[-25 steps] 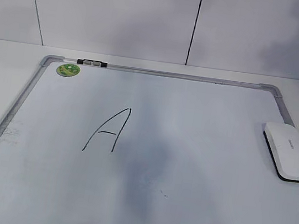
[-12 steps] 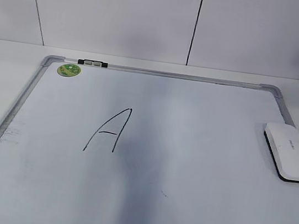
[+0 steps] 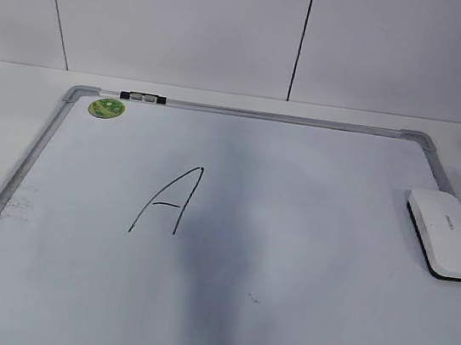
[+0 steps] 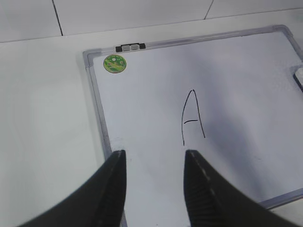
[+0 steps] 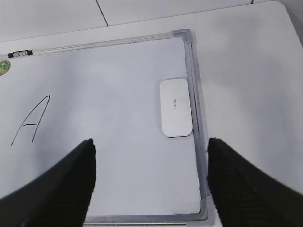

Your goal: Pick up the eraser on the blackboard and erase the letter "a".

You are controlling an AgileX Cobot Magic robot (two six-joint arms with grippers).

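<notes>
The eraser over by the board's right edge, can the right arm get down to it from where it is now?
Probably yes: the right gripper hangs open above the eraser, with nothing between them on the whiteboard.

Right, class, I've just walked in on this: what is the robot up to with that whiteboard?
Nothing is being handled yet. The eraser lies flat on the whiteboard, against its right frame. One hand-drawn capital letter "A" is the only writing, and it is unerased. Both claws are open and empty above the board: the right claw hangs nearer the eraser, the left claw nearer the letter.
</notes>
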